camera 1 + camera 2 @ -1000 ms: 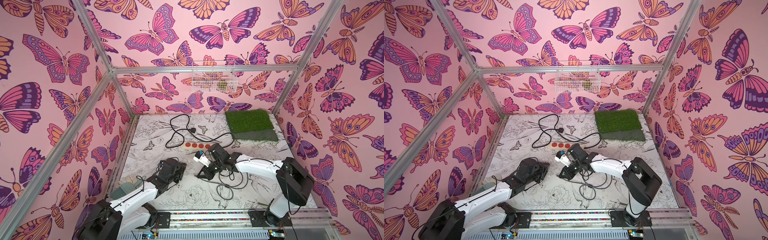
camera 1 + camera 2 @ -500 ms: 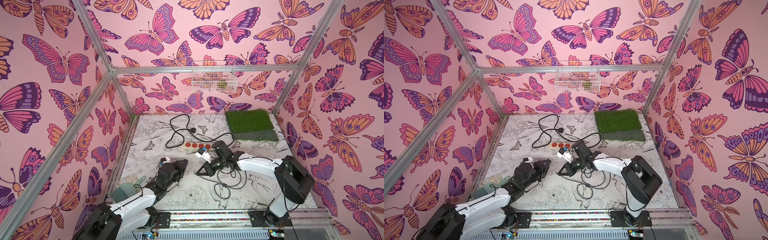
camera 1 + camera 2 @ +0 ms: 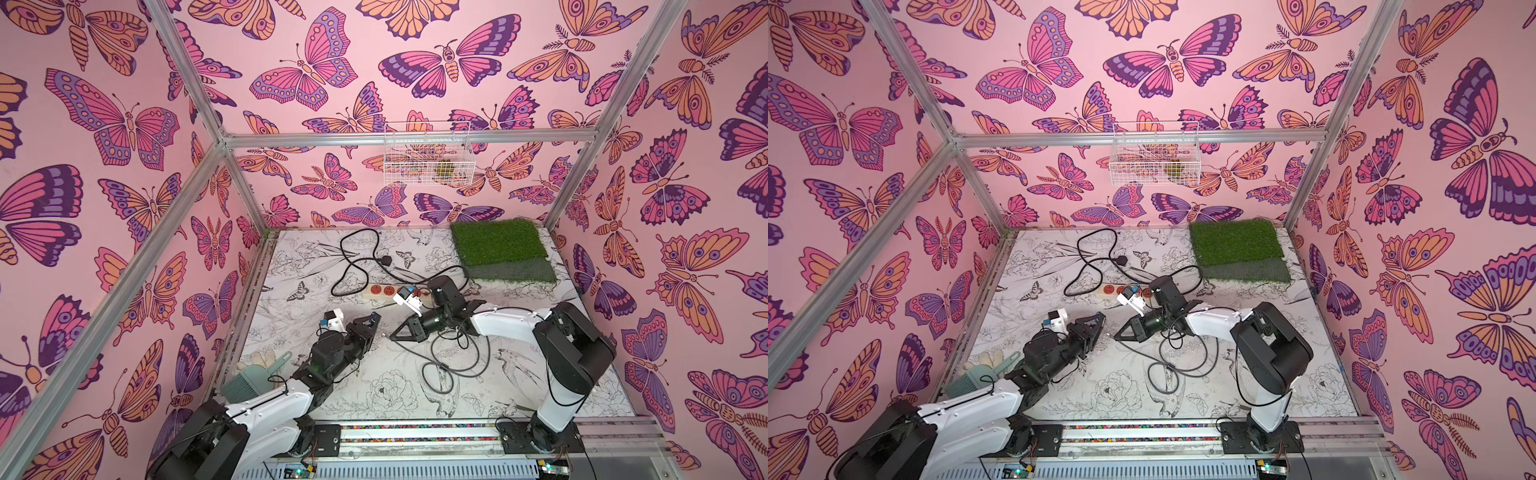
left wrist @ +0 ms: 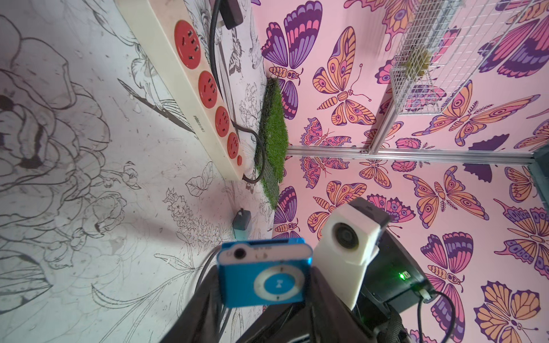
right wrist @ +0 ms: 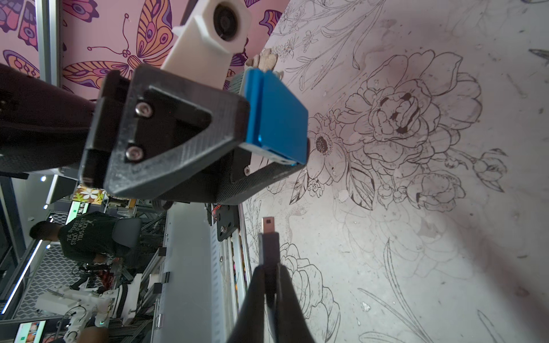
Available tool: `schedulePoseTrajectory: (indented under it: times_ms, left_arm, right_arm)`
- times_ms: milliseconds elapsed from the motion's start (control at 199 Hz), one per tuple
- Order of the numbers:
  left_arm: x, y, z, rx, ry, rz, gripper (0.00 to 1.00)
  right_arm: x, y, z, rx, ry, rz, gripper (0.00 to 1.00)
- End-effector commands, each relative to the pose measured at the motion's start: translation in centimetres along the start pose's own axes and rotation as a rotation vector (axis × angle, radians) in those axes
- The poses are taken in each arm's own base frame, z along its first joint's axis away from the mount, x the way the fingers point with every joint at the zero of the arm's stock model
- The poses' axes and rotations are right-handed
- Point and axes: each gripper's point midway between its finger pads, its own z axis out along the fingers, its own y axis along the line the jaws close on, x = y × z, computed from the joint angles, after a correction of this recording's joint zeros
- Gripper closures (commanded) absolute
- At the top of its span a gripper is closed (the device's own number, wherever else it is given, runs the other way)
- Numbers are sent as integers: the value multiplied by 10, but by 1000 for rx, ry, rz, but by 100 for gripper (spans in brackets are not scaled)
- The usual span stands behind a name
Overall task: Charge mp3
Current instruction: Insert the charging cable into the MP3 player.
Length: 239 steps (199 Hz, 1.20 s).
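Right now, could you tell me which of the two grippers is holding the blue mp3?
The left gripper: its jaws clamp the blue mp3, while the right gripper pinches only the black cable plug, short of the player.

Bright, even light; wrist views blur up close, perhaps edge-warped.

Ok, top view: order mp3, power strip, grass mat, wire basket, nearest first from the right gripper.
From the right gripper, holding the plug:
1. mp3, in left gripper, opposite.
2. power strip, farther back.
3. grass mat, back right.
4. wire basket, back wall.
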Motion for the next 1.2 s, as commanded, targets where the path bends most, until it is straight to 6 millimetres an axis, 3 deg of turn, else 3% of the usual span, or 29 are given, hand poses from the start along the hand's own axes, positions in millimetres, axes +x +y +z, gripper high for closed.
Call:
schedulePoseTrajectory:
  times_ms: [0, 592, 912, 1193]
  left_arm:
    - [5, -5, -3, 44, 17, 44, 100]
    - [10, -7, -7, 68, 15, 73, 100]
    - [7, -12, -8, 84, -4, 69, 100]
    - [10, -13, -10, 103, -7, 80, 100]
  right_arm:
    - [-9, 5, 0, -49, -20, -3, 100]
    - [-20, 1, -4, -78, -62, 20, 100]
    - [-14, -3, -3, -77, -67, 35, 100]
    - [-21, 2, -4, -107, -94, 29, 100]
